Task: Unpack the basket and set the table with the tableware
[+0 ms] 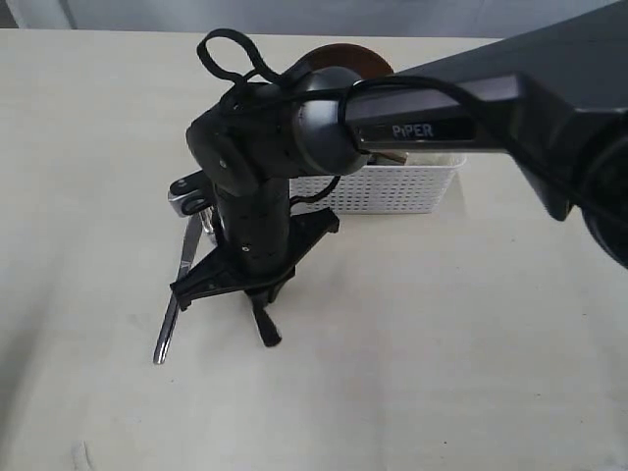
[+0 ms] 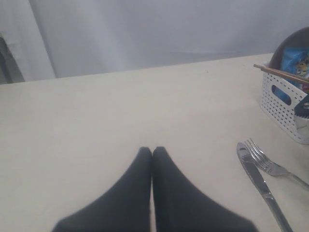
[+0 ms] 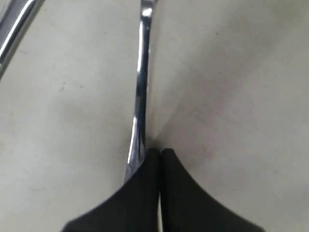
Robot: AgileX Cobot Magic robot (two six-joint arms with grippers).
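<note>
Pale cream table (image 1: pixel 442 373): a wide tabletop with faint grain that fills most of the scene.
White basket (image 1: pixel 392 191): plastic with small-holed lattice sides. It stands toward the far side of the table, partly hidden behind the right arm.
In the basket: wooden chopsticks (image 2: pixel 282 74) lie across the rim, with a blue snack bag (image 2: pixel 295 60) behind them. A dark brown plate (image 1: pixel 358 56) rises above the rim.
Knife (image 1: pixel 175 299): steel, lying flat on the table, outside the basket and to its left.
Fork (image 2: pixel 268 164): steel, lying just beside the knife, with its tines next to the blade tip.
Right gripper (image 1: pixel 268 339): black. It reaches in from the right and points down at the table, in front of the basket and near the knife. Its jaws are pressed together with nothing between them.
Steel utensil (image 3: pixel 140 96): the right wrist view shows a thin shiny shaft on the table just beside the closed fingertips. I cannot tell whether they touch, or whether it is the knife or the fork.
Left gripper (image 2: pixel 152 151): it sits over bare table, well apart from the basket. Its jaws are closed tip to tip and hold nothing.
</note>
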